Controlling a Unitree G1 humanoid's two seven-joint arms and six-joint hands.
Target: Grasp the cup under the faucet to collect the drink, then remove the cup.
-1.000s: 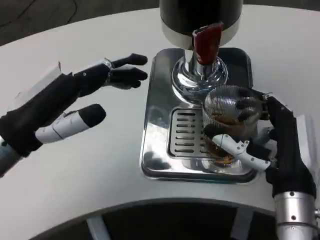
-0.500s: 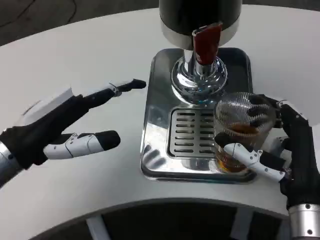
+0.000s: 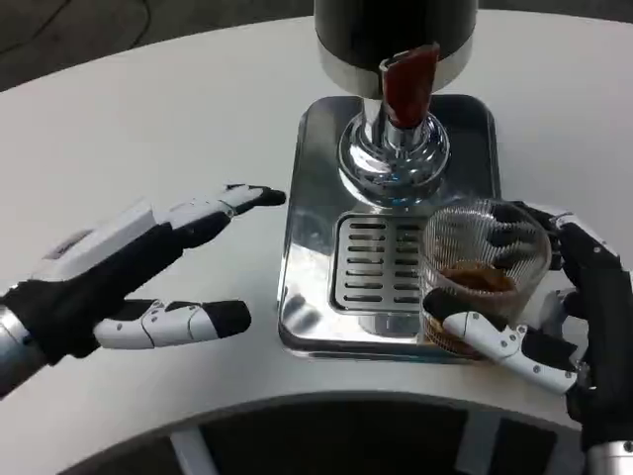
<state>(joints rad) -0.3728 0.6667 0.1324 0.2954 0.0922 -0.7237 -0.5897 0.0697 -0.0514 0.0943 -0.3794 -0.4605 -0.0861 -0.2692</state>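
In the head view your right hand grips the ribbed glass cup at the drip tray's front right corner — your left hand hovers spread, holding nothing. Expect rigid, slippery, breakable glass, weighted by drink — hold it mid-wall, upright.

We are looking at a lab-style test bench: a bare white table carrying one drink dispenser on its steel drip tray.
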